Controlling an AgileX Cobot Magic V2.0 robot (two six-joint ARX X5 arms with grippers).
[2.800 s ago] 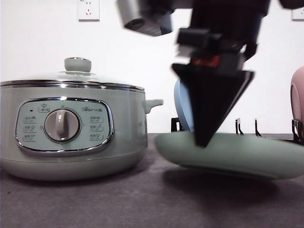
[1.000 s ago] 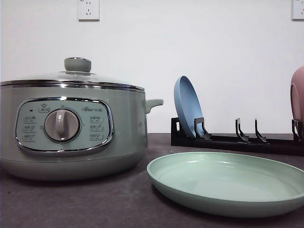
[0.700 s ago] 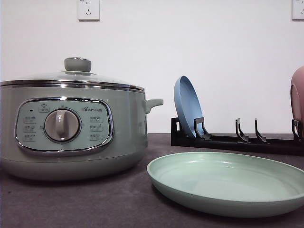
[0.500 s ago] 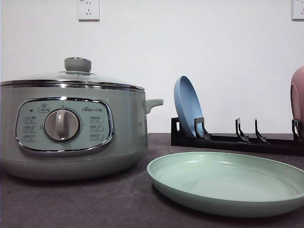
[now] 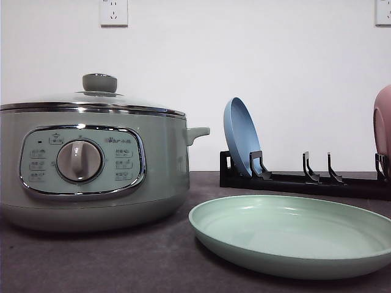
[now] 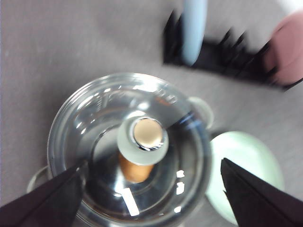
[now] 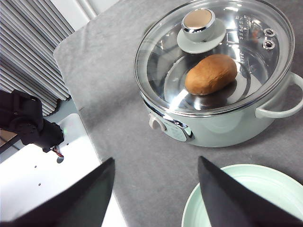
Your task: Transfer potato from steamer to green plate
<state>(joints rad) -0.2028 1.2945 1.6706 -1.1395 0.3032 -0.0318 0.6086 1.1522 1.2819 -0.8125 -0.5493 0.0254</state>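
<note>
The steamer stands at the left of the table with its glass lid on; the lid knob is on top. Through the lid the orange-brown potato lies inside the steamer. My left gripper hovers open high above the lid knob, and part of the potato shows beneath it. The green plate lies flat on the table right of the steamer, with nothing on it. My right gripper is open in the air over the table beside the steamer and the green plate.
A black dish rack runs along the back right, holding an upright blue plate and a pink plate. The steamer's side handle points toward the rack. The table's edge and a white base lie in front of the steamer.
An arm that hung over the green plate 2.8 s ago has left the front view, and the plate now rests flat on the table. Nothing has moved in the last second.
</note>
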